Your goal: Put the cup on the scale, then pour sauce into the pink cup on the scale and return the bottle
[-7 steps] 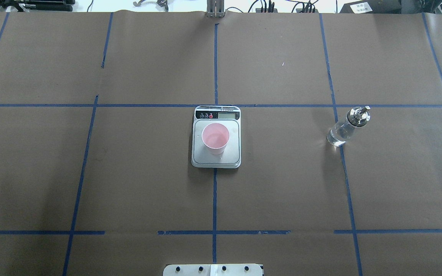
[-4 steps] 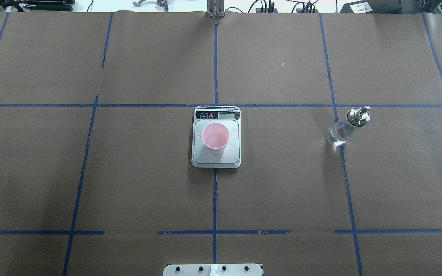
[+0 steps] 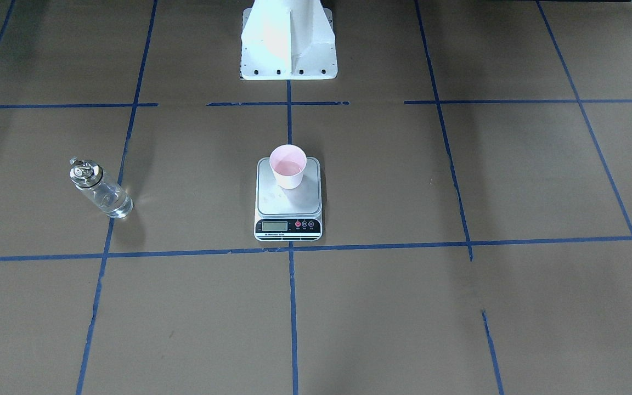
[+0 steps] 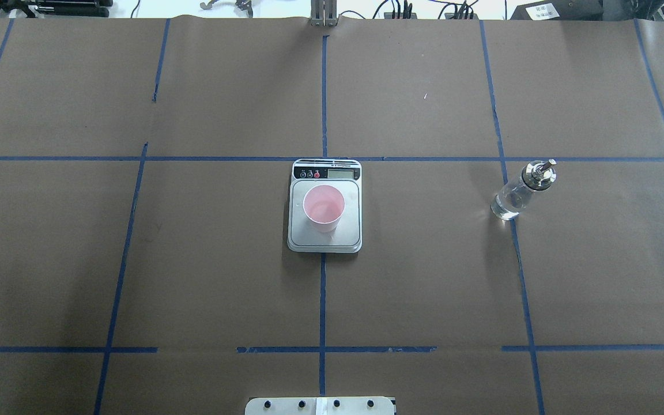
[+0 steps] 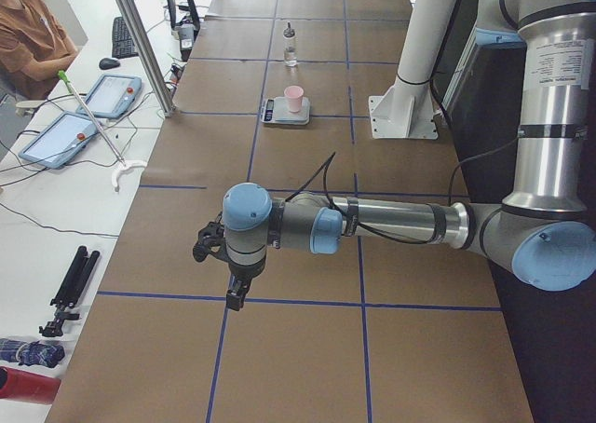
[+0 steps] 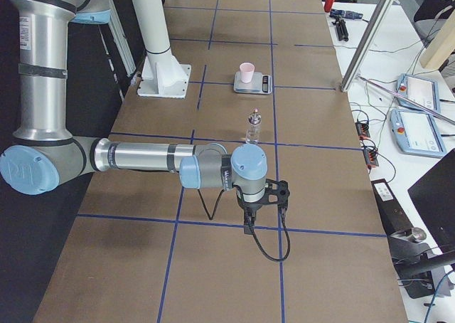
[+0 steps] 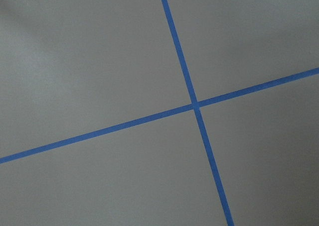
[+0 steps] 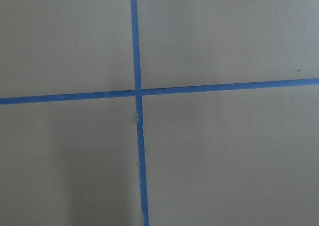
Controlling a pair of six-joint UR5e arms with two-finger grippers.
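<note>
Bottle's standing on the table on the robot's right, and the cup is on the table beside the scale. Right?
Not quite. The cup sits on the platform of the scale, not beside it, as the overhead exterior view shows. The bottle does stand on the table on the robot's right.

The pink paper cup [image 3: 288, 167] stands upright on the silver platform of the digital kitchen scale [image 3: 288, 207], near the edge toward the white robot base [image 3: 288, 46]. The glass bottle [image 3: 101, 189] with its metal pour-spout cap stands on the brown tabletop [image 3: 458, 175], well apart, at the view's left.
</note>
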